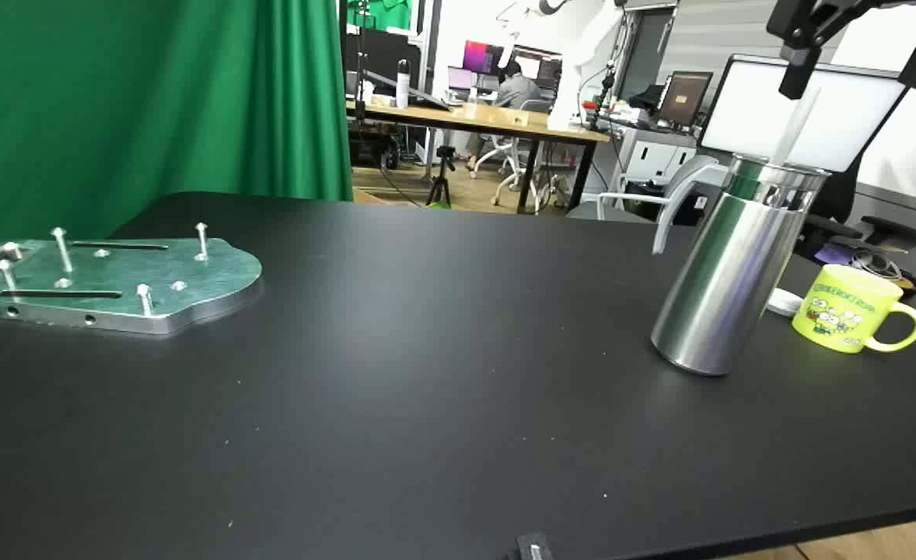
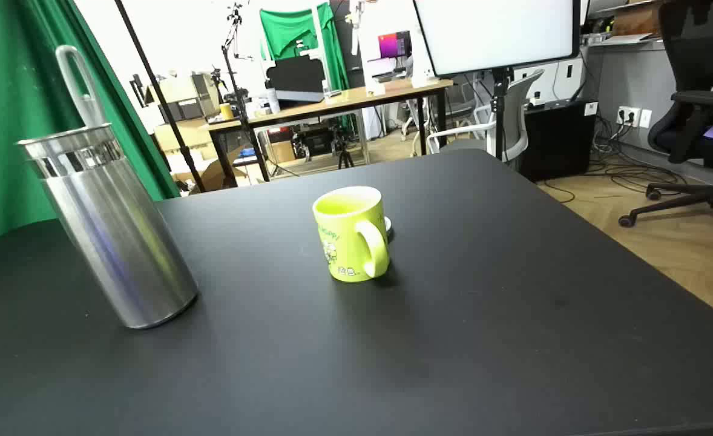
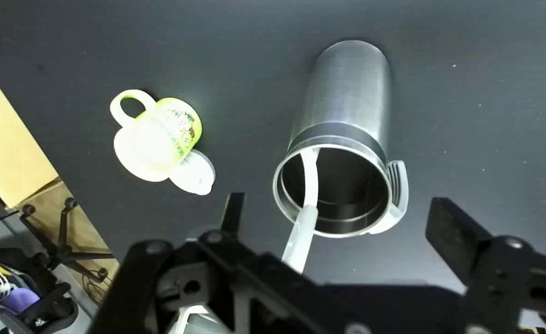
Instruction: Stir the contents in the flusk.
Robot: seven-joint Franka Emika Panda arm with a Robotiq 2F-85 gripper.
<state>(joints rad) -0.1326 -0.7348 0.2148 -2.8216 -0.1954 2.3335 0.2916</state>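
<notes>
There's the flusk, standing on the black table, pale utensil leaning in its open mouth; above it the gripper hangs, fingers pointing down, spread well apart; near the flusk stands the yellow-green mug, a white disc beside it

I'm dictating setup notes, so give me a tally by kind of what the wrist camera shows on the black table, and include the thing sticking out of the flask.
Steel flask: 1
Pale utensil: 1
Yellow-green mug: 1
White lid-like piece: 1
Total: 4
</notes>
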